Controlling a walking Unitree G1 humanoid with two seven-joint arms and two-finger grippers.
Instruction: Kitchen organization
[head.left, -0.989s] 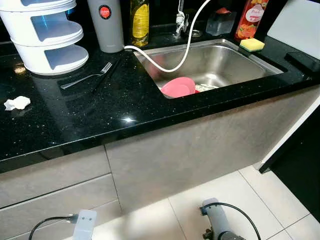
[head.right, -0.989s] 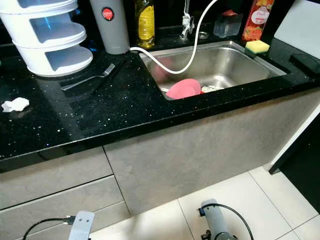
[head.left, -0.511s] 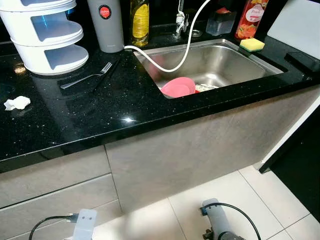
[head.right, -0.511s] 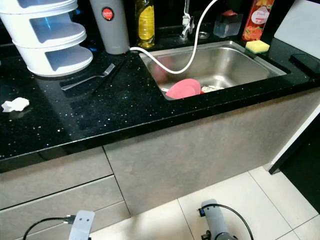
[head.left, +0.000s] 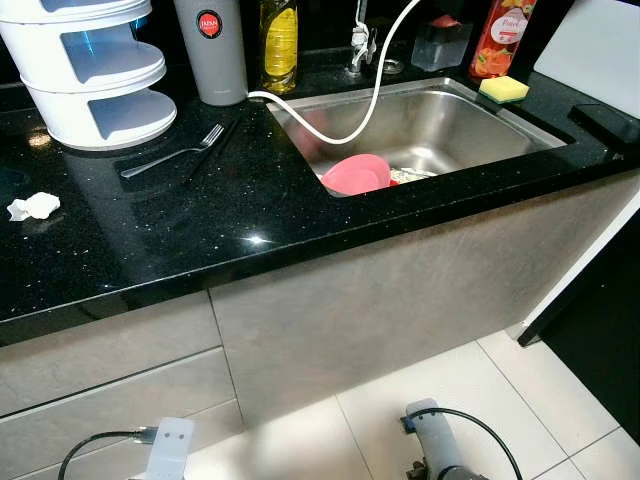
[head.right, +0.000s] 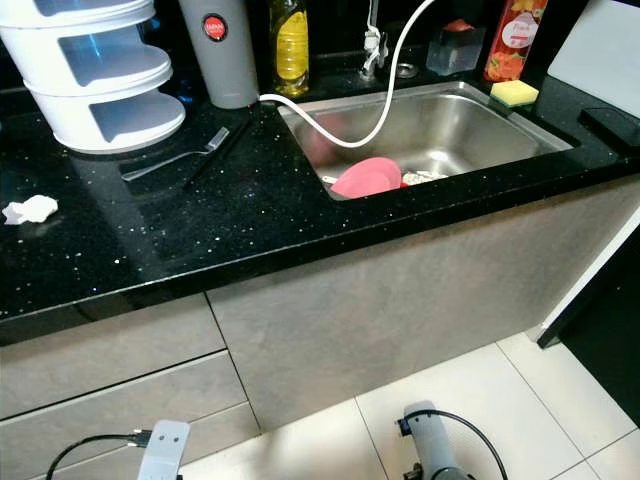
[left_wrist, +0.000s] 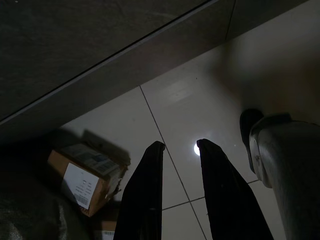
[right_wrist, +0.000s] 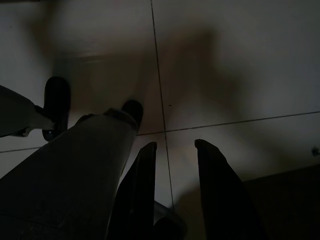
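Observation:
A steel sink (head.left: 470, 128) is set in the black stone counter (head.left: 200, 235). Inside it a pink bowl (head.left: 356, 174) lies against the near wall, with a white hose (head.left: 372, 95) drooping over the rim. On the counter a fork (head.left: 172, 155) lies beside a dark utensil (head.left: 212, 150). Both arms hang low in front of the cabinet. My left gripper (left_wrist: 181, 145) and my right gripper (right_wrist: 175, 144) are open over the floor tiles, holding nothing.
At the back stand a white tiered rack (head.left: 95, 70), a grey canister (head.left: 212, 50), a yellow bottle (head.left: 279, 42), a red bottle (head.left: 502, 35) and a yellow sponge (head.left: 504, 89). A crumpled tissue (head.left: 32, 206) lies far left. A cardboard box (left_wrist: 85, 177) sits on the floor.

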